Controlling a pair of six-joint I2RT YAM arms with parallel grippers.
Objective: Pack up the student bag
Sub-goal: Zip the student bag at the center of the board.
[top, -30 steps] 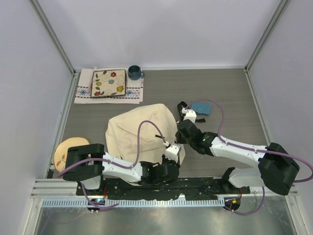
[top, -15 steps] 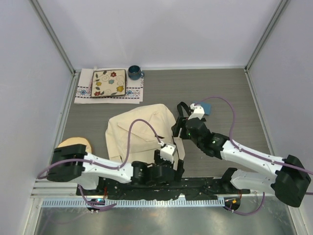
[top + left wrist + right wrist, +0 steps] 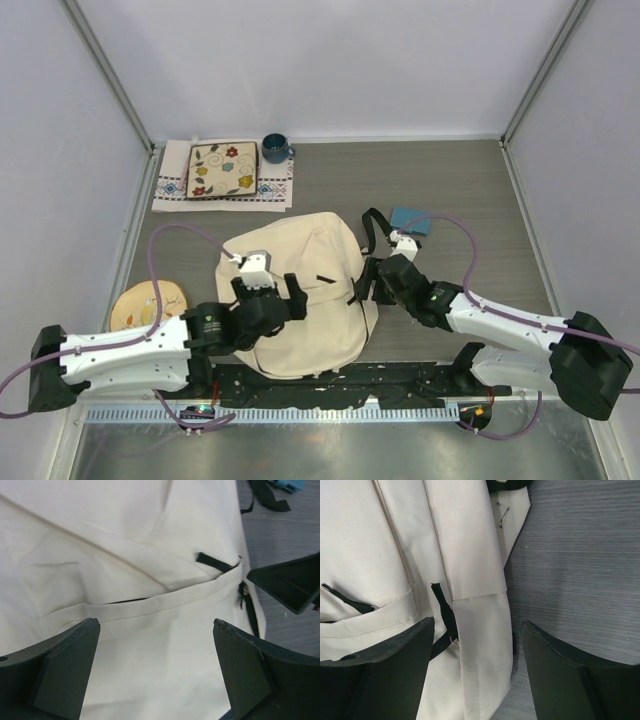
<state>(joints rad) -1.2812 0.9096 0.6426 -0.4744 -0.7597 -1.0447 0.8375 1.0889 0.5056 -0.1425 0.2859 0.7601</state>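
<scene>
My left pincer (image 3: 156,625) and right pincer (image 3: 477,625) hang spread wide over the bag (image 3: 310,340) (nothing held). The bag looks shut, so next I should draw my arms back from it.

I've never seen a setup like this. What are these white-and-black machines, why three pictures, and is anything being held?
These are two robot arms bolted at the near edge of the table: the left arm and the right arm. One picture looks down from a fixed camera above. The other two come from a small camera on each wrist, so the dark shapes at their bottom edges are that arm's own jaws. Both pairs stand open over the cream student bag, holding nothing. Also on the table: a flowered plate on a cloth, a blue cup, a round tan disc and a small blue item.
</scene>
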